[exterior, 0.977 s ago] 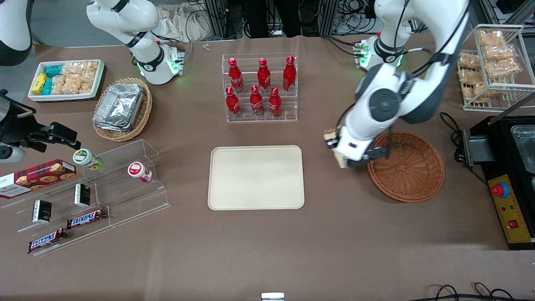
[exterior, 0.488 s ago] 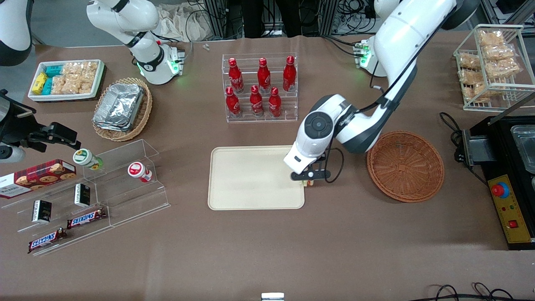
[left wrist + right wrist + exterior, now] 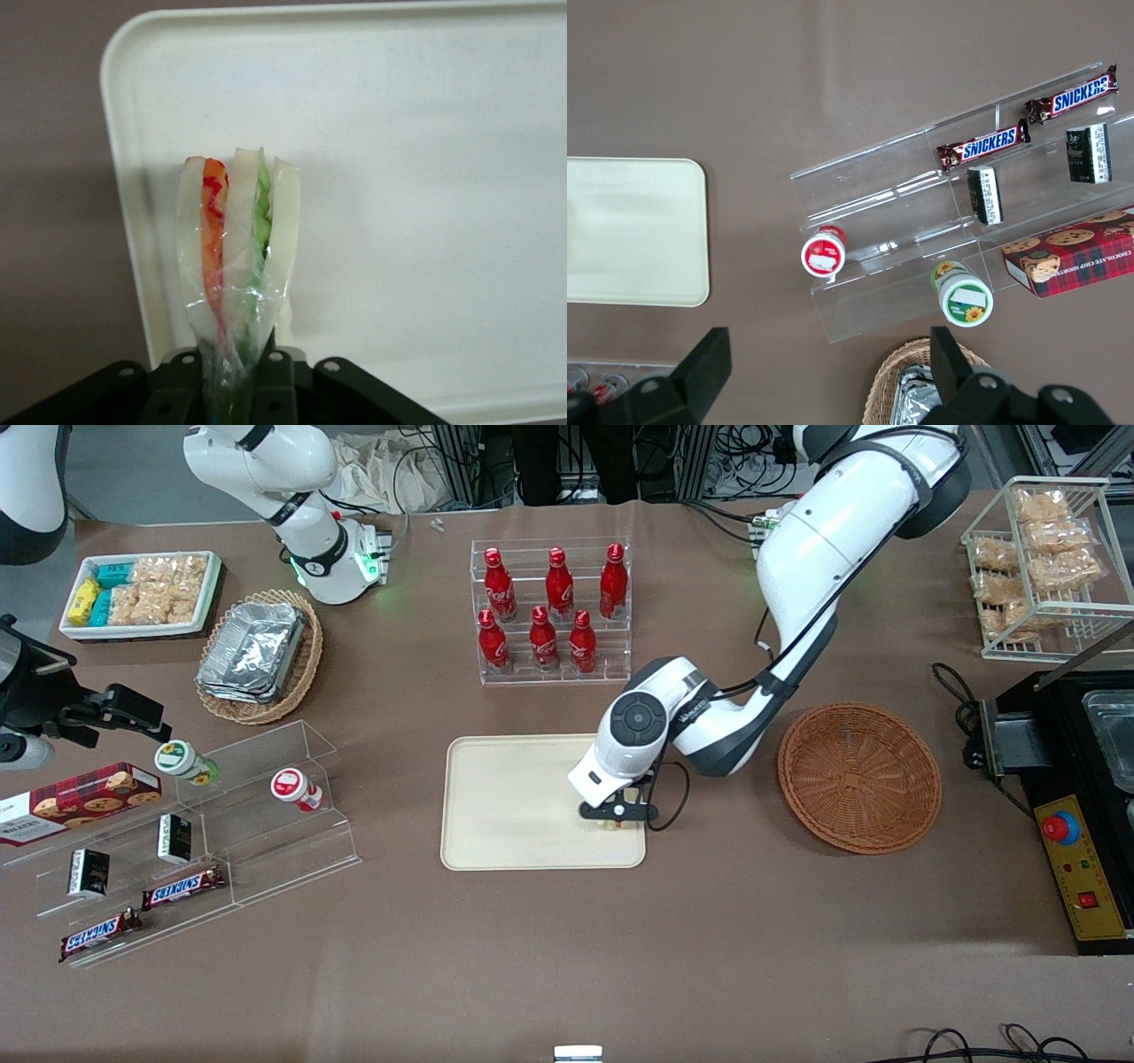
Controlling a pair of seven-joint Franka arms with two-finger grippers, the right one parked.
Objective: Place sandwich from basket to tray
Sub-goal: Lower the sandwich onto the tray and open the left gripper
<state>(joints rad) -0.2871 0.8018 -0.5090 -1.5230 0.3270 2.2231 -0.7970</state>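
Observation:
My left gripper is shut on the sandwich, a plastic-wrapped white bread wedge with orange, red and green filling. It holds it just above the cream-beige tray, over the tray's end nearest the basket; the tray also shows in the left wrist view. In the front view only a sliver of the sandwich shows under the black fingers. The round reddish-brown wicker basket sits empty toward the working arm's end of the table.
A clear rack of red bottles stands farther from the front camera than the tray. A clear stepped shelf with jars and chocolate bars lies toward the parked arm's end, with a tan basket of foil containers. A black box stands beside the basket.
The left gripper has carried the sandwich from beside the basket rim sideways to above the tray, moving lower over it.

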